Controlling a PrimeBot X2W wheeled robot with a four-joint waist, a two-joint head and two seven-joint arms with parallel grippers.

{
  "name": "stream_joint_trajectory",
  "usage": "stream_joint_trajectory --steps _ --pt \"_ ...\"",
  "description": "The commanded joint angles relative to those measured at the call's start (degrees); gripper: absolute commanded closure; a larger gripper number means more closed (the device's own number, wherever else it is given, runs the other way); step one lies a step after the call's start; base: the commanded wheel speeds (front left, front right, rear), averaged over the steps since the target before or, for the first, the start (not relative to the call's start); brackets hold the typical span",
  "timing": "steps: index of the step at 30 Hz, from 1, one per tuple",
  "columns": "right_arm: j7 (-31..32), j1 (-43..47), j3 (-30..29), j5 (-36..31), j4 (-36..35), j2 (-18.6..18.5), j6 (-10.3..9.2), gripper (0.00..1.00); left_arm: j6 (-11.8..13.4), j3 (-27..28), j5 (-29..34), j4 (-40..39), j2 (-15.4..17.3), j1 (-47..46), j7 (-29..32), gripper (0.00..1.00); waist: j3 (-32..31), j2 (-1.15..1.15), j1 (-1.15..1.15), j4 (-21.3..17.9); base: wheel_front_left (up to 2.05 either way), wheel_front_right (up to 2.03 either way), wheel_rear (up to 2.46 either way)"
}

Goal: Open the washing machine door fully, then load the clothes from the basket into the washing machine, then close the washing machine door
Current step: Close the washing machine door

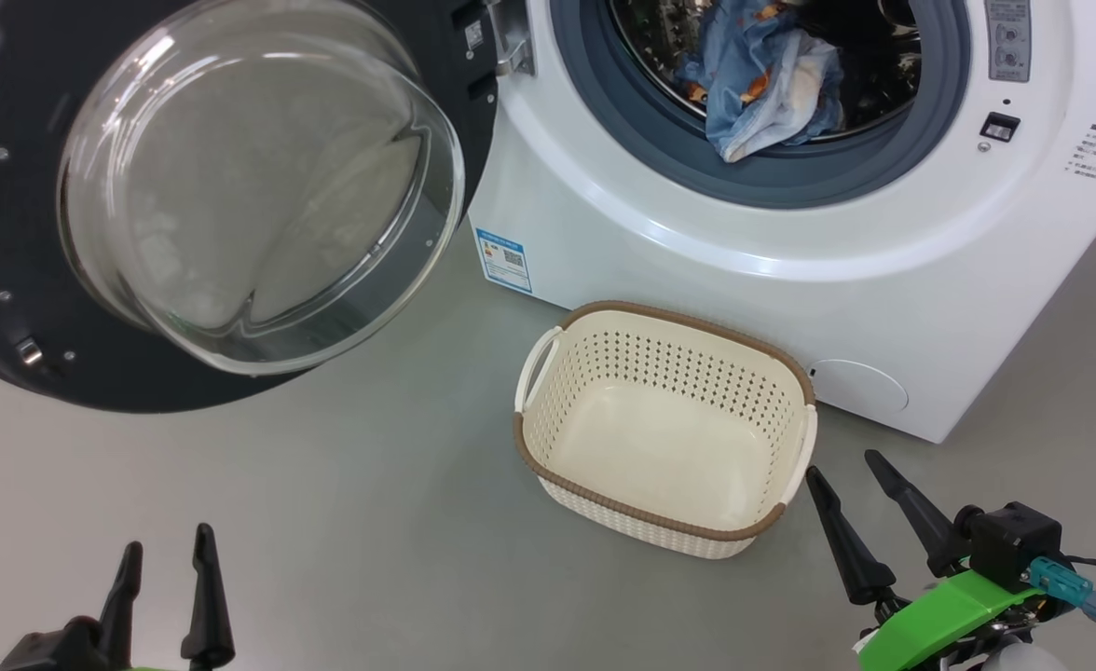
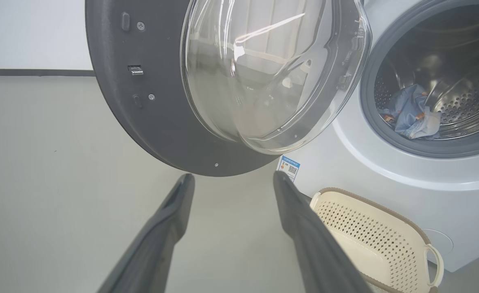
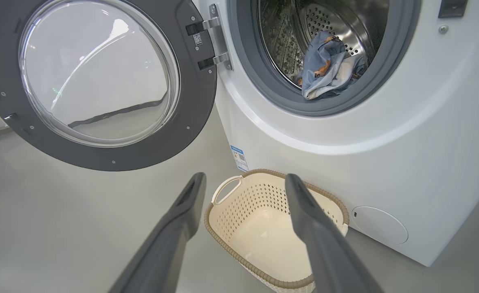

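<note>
Clothes (image 1: pixel 762 89) are lying inside the washing machine (image 1: pixel 697 252), leaving the basket (image 1: pixel 669 429) empty before it; the washing machine door (image 1: pixel 7 233) is hanging wide for access; left gripper (image 1: pixel 168 539) and right gripper (image 1: pixel 842 463) are gaping, empty.

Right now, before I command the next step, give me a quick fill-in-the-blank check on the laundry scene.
1. The basket on the floor is completely ____.
2. The clothes lie in the steel ____ of the washing machine.
3. The washing machine door stands ____.
4. The left gripper and the right gripper each stand ____, holding nothing.
Missing words: empty; drum; open; open.
</note>
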Motion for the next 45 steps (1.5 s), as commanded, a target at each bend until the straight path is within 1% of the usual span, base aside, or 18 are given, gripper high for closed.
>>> stream_joint_trajectory --steps 1,10,15,16,17,18,19,21,24,29,32,35,38,43,45 --pt "-0.28 -1.36 1.5 0.34 -1.09 -0.71 0.16 0.0 0.39 1.54 -0.43 -1.81 0.89 -0.04 -0.37 0.0 -0.23 0.0 0.0 0.37 0.0 0.0 0.0" --pt "-0.28 -1.24 1.66 0.53 -1.0 -0.72 0.16 0.0 0.65 1.19 -0.83 -2.34 0.89 0.19 -0.37 0.0 -0.29 0.0 0.0 0.7 0.0 0.0 0.0" --pt "-0.28 -1.31 1.75 0.57 -0.99 -0.59 0.16 0.0 0.3 1.86 -2.05 -3.15 0.89 -0.17 -0.37 0.0 -0.29 0.0 0.0 0.62 0.0 0.0 0.0" --pt "-0.28 -1.27 1.78 0.56 -1.0 -0.51 0.16 0.0 0.11 2.31 -2.61 -3.56 0.89 -0.38 -0.37 0.23 -0.31 0.0 0.0 0.58 0.0 0.0 0.0" --pt "-0.28 -1.19 1.8 0.54 -1.01 -0.42 0.16 0.0 -0.15 2.88 -2.96 -4.12 0.89 -0.67 -0.37 0.54 -0.34 0.0 0.0 0.52 0.0 0.0 0.0" --pt "-0.28 -1.09 1.79 0.56 -1.03 -0.31 0.16 0.0 -0.47 3.63 -3.05 -4.93 0.89 -1.03 -0.37 0.75 -0.38 0.0 0.0 0.42 0.0 0.0 0.0" --pt "-0.28 -0.98 1.75 0.59 -1.04 -0.2 0.16 0.0 -0.79 4.5 -3.11 -5.82 0.89 -1.42 -0.37 1.0 -0.42 0.0 0.0 0.29 0.0 0.0 0.0" --pt "-0.28 -0.76 1.66 0.61 -1.16 0.05 0.16 0.0 -1.49 6.67 -2.86 -7.9 1.31 -2.46 -0.37 1.0 -0.37 0.0 0.0 -0.16 0.0 0.0 0.0" --pt "-0.28 -0.36 1.19 0.58 -1.37 0.4 0.16 0.0 -2.36 9.95 -3.02 -11.02 3.27 -4.79 -0.37 1.0 -0.17 0.0 0.0 -1.0 0.0 0.0 0.0" --pt "-0.28 0.1 0.49 0.4 -1.75 0.67 0.16 0.0 -3.05 14.25 -5.71 -14.12 9.1 -10.72 -0.37 1.0 0.68 0.0 0.0 -2.59 0.0 0.0 0.0" --pt "-0.28 0.11 0.19 0.33 -1.94 0.72 0.16 0.0 -3.15 15.96 -9.39 -13.72 13.92 -15.37 -0.37 1.0 1.35 0.0 0.0 -3.64 0.0 0.0 0.0" --pt "-0.28 -0.16 0.2 0.27 -2.11 0.75 0.16 0.0 -3.17 17.12 -13.8 -11.94 19.09 -19.68 -0.37 1.0 2.07 0.0 0.0 -4.75 0.0 0.0 0.0" --pt "-0.28 -0.47 0.28 0.22 -2.26 0.73 0.16 0.0 -3.18 18.17 -19.38 -8.58 23.36 -23.71 -0.37 1.0 2.94 0.0 0.0 -5.77 0.0 0.0 0.0" --pt "-0.28 -1.05 0.62 0.11 -2.56 0.32 0.16 0.0 -3.19 18.03 -27.55 -0.44 30.43 -29.48 -0.37 1.0 4.73 0.0 0.0 -7.04 0.0 0.0 0.0" --pt "-0.28 -1.44 0.81 0.07 -2.69 0.09 0.16 0.0 -3.19 17.53 -31.77 3.4 32.74 -31.75 -0.37 1.0 5.48 0.0 0.0 -7.47 0.0 0.0 0.0"
